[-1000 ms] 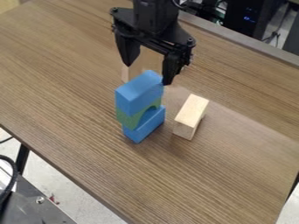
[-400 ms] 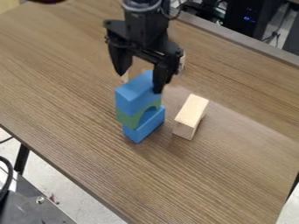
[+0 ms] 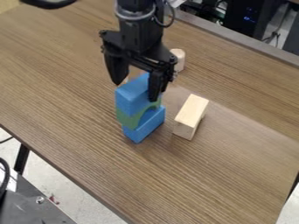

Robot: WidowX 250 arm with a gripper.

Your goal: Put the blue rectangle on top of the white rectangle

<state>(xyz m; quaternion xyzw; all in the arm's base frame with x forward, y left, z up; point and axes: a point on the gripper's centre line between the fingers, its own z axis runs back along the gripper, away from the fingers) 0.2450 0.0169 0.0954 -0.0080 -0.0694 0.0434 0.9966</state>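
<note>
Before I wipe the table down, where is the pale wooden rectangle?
In the camera view, the pale wooden rectangle lies right of center on the brown table, just right of the blue-and-green stack.

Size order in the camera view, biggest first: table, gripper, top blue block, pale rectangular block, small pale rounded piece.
1. table
2. gripper
3. top blue block and pale rectangular block: too close to rank, gripper covers part of the blue
4. small pale rounded piece, farther back, partly hidden
</note>
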